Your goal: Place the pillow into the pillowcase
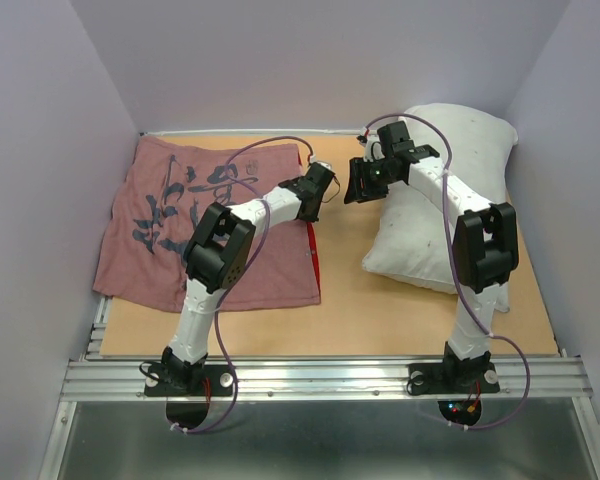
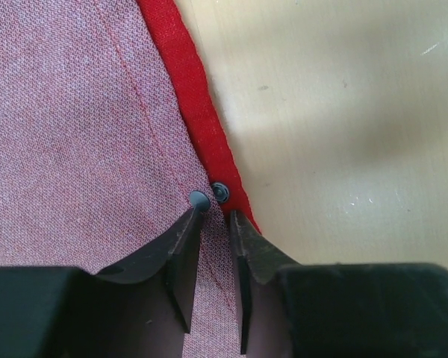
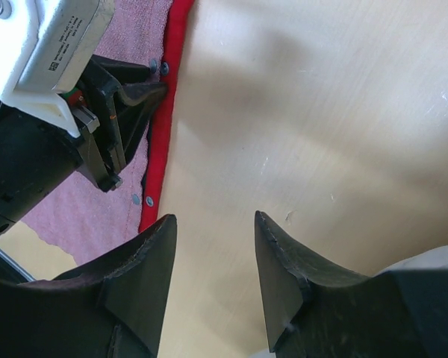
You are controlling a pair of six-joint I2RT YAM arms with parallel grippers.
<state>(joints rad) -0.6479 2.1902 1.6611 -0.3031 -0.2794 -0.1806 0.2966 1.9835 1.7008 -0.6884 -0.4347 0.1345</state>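
Two hands share this job, and the left hand (image 2: 216, 216) is the one to watch. Its fingers (image 2: 181, 246) stand close together with only a slim gap, tips down on the pillowcase (image 2: 75, 112) right at the red hem (image 2: 198, 97), just beside two small snaps (image 2: 199, 199). I cannot tell whether any cloth is caught between them.

The hem with its snaps looks to me like the open end, so the step seems to be getting hold of one layer there. To do it well, the pinch should take the top layer alone — catch both and the mouth stays closed. I'd want the tips a touch further in from the hem, clear of the snaps, then a short lift to see whether the layers part.

The right hand (image 3: 213, 216) hangs with its fingers well apart and nothing between them, over bare tabletop (image 3: 321, 112) just beside that hem. It seems well placed to take the lower layer or hold the mouth wide.

The pillowcase lies flat on the left of the tabletop, its dull pink face with dark brush characters upward. The pillow (image 1: 470, 130) lies at the far right under the right arm, apart from the pillowcase — none of it is inside yet.
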